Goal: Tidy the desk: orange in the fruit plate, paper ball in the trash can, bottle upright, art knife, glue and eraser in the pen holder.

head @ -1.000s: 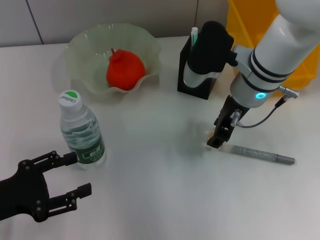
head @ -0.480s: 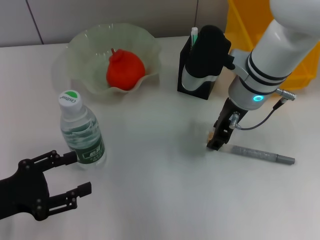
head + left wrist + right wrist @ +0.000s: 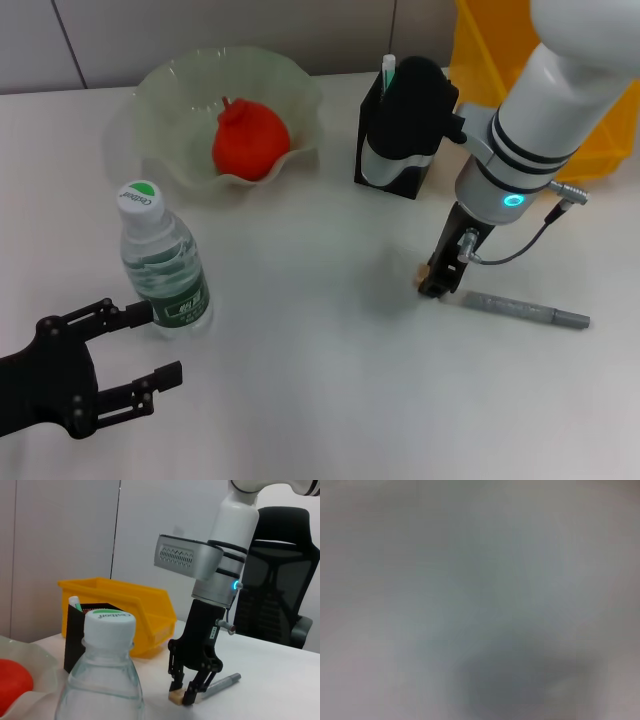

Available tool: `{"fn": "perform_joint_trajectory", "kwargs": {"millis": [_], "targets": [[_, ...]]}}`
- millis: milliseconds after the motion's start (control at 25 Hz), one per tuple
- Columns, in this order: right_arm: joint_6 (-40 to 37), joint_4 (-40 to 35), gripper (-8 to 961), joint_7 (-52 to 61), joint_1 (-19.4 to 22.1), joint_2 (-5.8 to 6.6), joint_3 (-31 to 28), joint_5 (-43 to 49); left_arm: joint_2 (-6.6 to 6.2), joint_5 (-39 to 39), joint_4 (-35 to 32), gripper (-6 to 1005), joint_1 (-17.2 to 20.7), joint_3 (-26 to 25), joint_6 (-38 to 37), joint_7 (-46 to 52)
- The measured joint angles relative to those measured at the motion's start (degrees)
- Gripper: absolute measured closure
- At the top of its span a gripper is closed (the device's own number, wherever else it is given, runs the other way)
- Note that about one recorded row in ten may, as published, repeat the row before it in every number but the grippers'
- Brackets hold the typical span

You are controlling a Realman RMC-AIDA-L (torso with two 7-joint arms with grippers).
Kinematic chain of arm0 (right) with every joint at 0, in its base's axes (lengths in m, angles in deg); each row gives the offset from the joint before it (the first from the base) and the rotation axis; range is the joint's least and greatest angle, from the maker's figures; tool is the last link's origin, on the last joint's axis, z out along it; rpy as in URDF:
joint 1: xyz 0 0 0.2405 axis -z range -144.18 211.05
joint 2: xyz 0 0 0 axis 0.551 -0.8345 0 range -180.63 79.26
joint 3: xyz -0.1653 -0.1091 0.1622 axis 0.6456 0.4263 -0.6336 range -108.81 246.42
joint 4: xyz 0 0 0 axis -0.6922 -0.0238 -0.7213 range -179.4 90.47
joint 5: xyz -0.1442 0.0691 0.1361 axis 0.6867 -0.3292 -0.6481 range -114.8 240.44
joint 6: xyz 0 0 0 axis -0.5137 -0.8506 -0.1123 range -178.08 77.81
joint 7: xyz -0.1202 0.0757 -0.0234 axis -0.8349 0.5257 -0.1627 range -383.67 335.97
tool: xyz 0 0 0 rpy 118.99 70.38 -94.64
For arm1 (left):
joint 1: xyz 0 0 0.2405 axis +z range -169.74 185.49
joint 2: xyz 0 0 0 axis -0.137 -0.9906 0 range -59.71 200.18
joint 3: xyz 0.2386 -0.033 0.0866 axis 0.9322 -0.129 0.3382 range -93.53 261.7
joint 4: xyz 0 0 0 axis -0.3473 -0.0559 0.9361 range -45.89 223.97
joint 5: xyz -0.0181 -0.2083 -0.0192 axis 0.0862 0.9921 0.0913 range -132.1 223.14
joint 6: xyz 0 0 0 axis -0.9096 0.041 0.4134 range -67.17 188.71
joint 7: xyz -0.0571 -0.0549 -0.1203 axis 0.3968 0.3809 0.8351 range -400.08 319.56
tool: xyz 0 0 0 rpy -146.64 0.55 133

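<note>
I have the right claw [image 3: 437, 281] down at the tabletop [image 3: 320, 400], its fingers straddling the small tan eraser [image 3: 175, 696] and touching or nearly touching its sides; from the left wrist view I judge them to be pinching the eraser, though I cannot be sure the squeeze is firm; the eraser sits on the tabletop just beside the near end of the grey art knife [image 3: 525, 309], in front of the black pen holder [image 3: 392, 172]; to do this step well I would confirm a centred grip on the eraser before lifting, rise straight up so the fingers do not drag the art knife, then carry it over the pen holder's free slot and let go low; my left claw [image 3: 120, 375] hangs spread at the near edge, just beside the upright bottle [image 3: 160, 262] and gripping nothing; the orange [image 3: 250, 137] already lies in the fruit plate [image 3: 165, 95]; the bottle's white cap bears green lettering, too small for me to make out, and its label is unreadable too
</note>
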Motion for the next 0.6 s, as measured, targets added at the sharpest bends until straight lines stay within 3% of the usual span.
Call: {"fn": "perform_joint_trajectory", "kwargs": {"millis": [320, 560, 600], "targets": [[-1.15, -3.88, 655, 0.67, 1.05, 0.08, -0.81, -0.05, 0.00, -0.01, 0.00, 229, -0.17, 0.07, 0.00, 0.07], [-4.62, -16.03, 692, 1.40, 4.58, 0.24, -3.84, 0.26, 0.00, -0.02, 0.00, 229, -0.17, -0.06, -0.02, 0.00], [-4.87, -20.89, 692, 1.80, 5.93, 0.28, -5.57, 0.40, 0.00, -0.03, 0.00, 229, -0.17, -0.07, -0.02, -0.04]]}}
